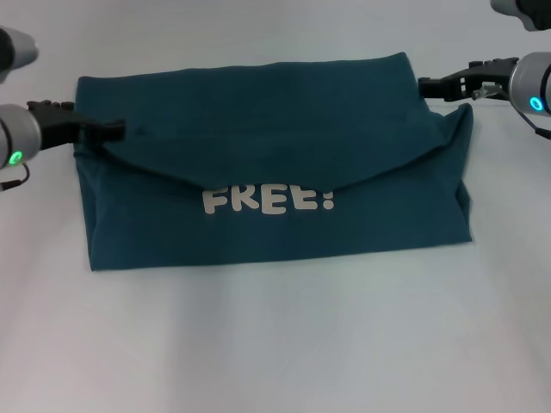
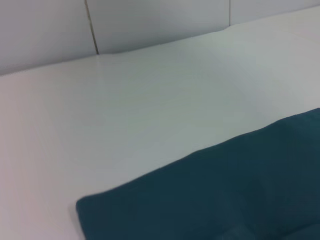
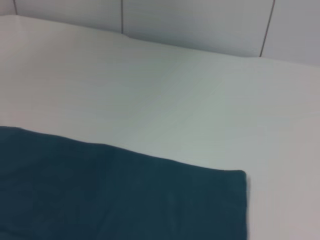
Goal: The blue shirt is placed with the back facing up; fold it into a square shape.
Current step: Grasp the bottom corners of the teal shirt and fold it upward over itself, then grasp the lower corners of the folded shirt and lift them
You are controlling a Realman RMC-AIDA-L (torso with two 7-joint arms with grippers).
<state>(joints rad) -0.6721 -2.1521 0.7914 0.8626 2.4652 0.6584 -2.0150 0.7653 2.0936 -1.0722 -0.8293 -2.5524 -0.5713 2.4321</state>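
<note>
One white table (image 1: 275, 344) seen under everything, tiled wall (image 2: 150, 22) behind. Blue shirt (image 1: 267, 232) laid flat mid-table as wide rectangle, far part folded toward robot as curved flap, white "FREE!" print (image 1: 267, 200) partly covered by flap edge. Left gripper (image 1: 110, 130) placed at shirt's left edge, right gripper (image 1: 430, 86) at far right corner; finger opening and grip cannot be told for either.

blue shirt (image 1: 275, 185) | dark teal knit, white "FREE!" print showing | folded to a wide rectangle, top flap lapped down over print's upper edge | flat, centre toward 12 o'clock of surface
</note>
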